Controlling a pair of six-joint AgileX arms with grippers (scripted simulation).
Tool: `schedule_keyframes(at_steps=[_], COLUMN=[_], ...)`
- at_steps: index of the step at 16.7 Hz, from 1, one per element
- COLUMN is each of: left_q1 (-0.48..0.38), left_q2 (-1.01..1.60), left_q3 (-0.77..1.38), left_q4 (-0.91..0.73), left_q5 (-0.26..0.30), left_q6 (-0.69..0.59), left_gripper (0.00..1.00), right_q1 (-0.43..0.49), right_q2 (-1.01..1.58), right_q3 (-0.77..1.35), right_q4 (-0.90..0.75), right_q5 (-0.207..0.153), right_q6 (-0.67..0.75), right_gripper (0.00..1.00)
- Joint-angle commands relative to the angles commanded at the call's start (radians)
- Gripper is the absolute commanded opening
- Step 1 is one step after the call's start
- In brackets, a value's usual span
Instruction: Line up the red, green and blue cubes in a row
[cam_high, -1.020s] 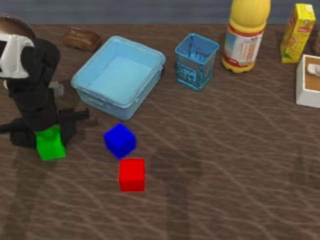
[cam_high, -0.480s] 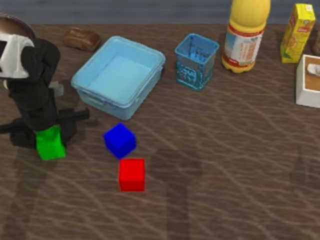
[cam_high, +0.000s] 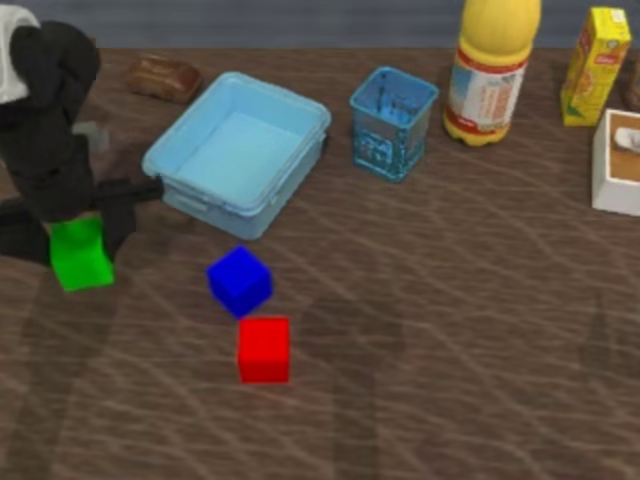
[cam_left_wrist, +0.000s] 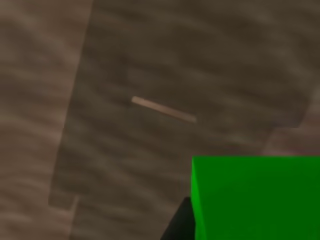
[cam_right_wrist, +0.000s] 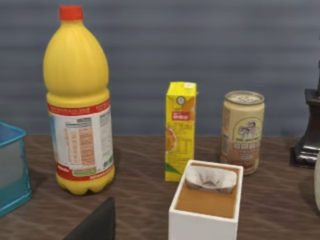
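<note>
1. Tabletop: dark wood grain, carries everything. Clutter sits along the far edge; the near half is bare, so there's room for a row.
2. Left arm: big black mass over the left edge, reaching down toward the near-left. Only arm at work.
3. Pale blue tub: far-left of centre, not a task item. Prob. an obstacle to steer round.
4. Yellow bottle, translucent blue cup, juice carton, white box, brown bar: far edge and far-right corner, well apart from the cubes. Distractors only. A can shows in the right wrist view beside the carton.
5. Left gripper: fingers closed onto the green cube, one dark finger seen along its side in the left wrist view. Grip looks firm, judging by how the cube sits under the wrist.
6. Green cube: near the left edge, held, apparently lifted. The wrist view shows its shadow on the wood below. Likely mid-carry toward the other two.
7. Blue cube: left of centre, turned at an angle, just beside red, corner nearly touching.
8. Red cube: nearer the front edge than blue, square-on. The pair runs diagonally, so green needs a slot on that line, or blue needs re-setting.
9. Right arm: parked off the right side; only a dark corner of it in its own wrist view, fingers can't tell.
</note>
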Motion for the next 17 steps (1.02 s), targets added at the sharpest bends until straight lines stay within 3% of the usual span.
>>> schedule_keyframes(at_steps=[8,11,17], left_q1=[-0.041,-0.167,-0.539], left_q2=[0.003,0.053,0.163], left_q3=[0.045,0.129,0.338], left_q4=[-0.039,-0.083,-0.187], left_q5=[0.000,-0.001,0.000], left_q6=[-0.026,-0.116,-0.352], left_gripper=[0.00,0.00,0.00], right_q1=[0.000,0.000,0.000], right_q2=[0.000,0.000,0.000], right_q3=[0.000,0.000,0.000], right_q4=[0.000,0.000,0.000], right_q5=[0.000,0.000,0.000], right_q6=[0.000,0.000,0.000], right_gripper=[1.00,1.00,1.00])
